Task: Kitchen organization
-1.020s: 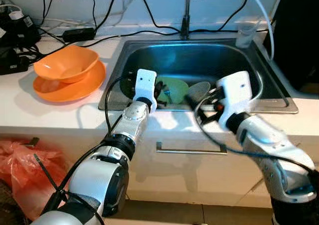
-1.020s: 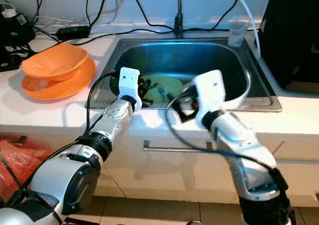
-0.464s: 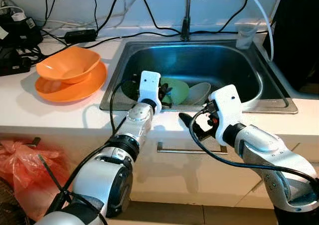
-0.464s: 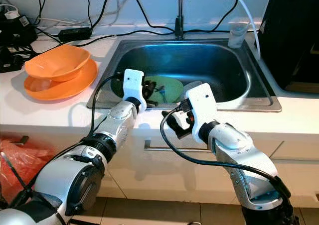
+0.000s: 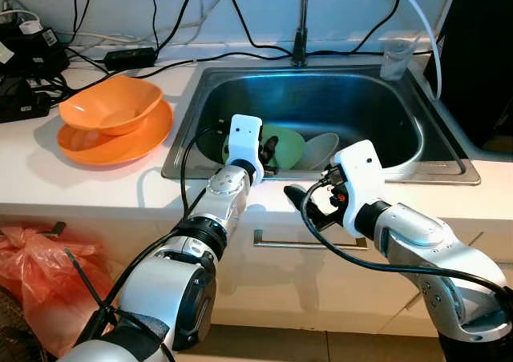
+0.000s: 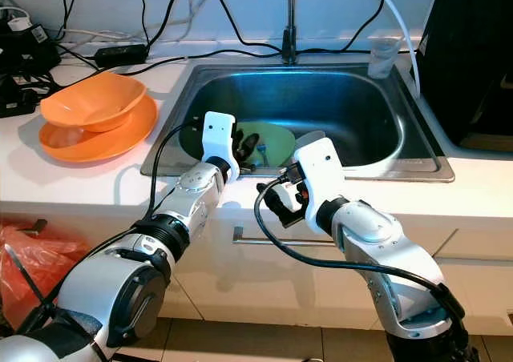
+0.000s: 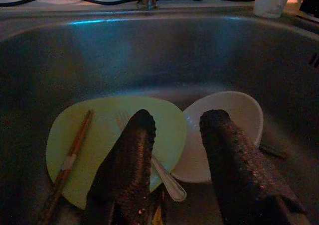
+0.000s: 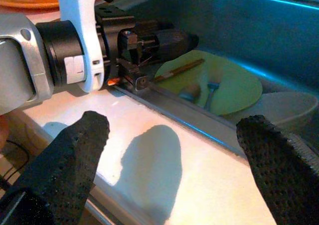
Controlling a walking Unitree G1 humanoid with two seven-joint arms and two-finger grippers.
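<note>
Dishes lie on the floor of the steel sink (image 5: 401,98), just past my left gripper (image 7: 177,135): a pale green plate (image 7: 99,140) and, touching its edge on the side toward my right arm, a white bowl (image 7: 234,120). My left gripper reaches over the sink's front rim, its two black fingers (image 7: 132,160) spread apart with nothing between them, hovering above the plate and the bowl. One finger hangs over the plate, the other over the bowl's near edge. A metal fork (image 7: 164,177) lies across the plate under the plate-side finger, its handle running off the plate toward me. A wooden chopstick (image 7: 72,153) rests along the plate's far side from the bowl, well apart from my fingers.

My right gripper (image 5: 309,206) sits nearer to me than the left, over the white counter (image 5: 104,190) strip in front of the sink, its fingers (image 8: 70,155) wide apart and empty. From its wrist camera, my left wrist (image 8: 75,51) is ahead of it at the sink rim, with the plate and bowl beyond.

Off to my left gripper's outer side, well away on the counter, an orange bowl (image 5: 112,106) sits in an orange plate (image 5: 120,142). A faucet (image 5: 300,26) stands behind the sink, with black cables (image 5: 192,26) trailing along the wall and a clear cup (image 5: 397,58) at the far rim corner.
</note>
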